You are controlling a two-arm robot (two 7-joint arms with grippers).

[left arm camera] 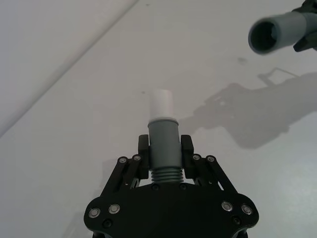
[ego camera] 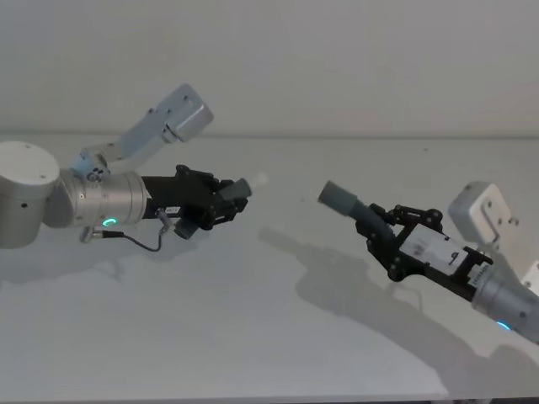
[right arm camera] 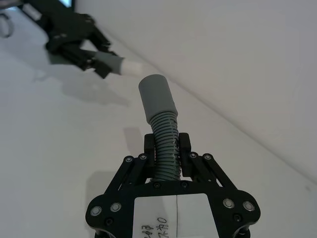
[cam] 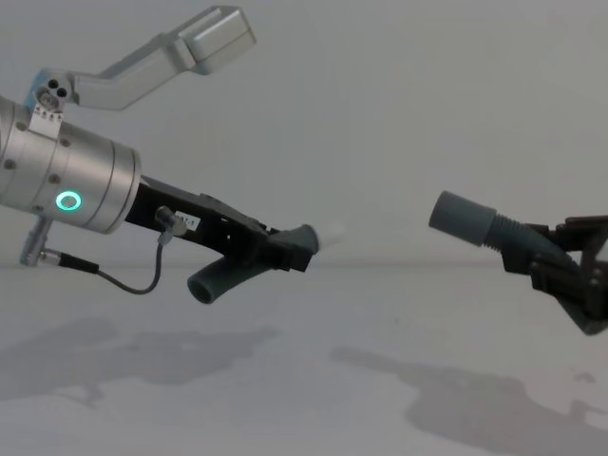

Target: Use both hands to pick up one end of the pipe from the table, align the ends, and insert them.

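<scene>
Grey pipe [ego camera: 347,203] aloft (left hand [ego camera: 229,200], right hand [ego camera: 381,222])

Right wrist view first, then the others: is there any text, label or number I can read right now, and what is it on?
Nothing can be quoted as it reads.
Right gripper, white label: handwritten marks at its lower edge, partly cut off, not readable.
Left gripper, small sticker: too small to read.
Pipe: no text on either piece.
</scene>
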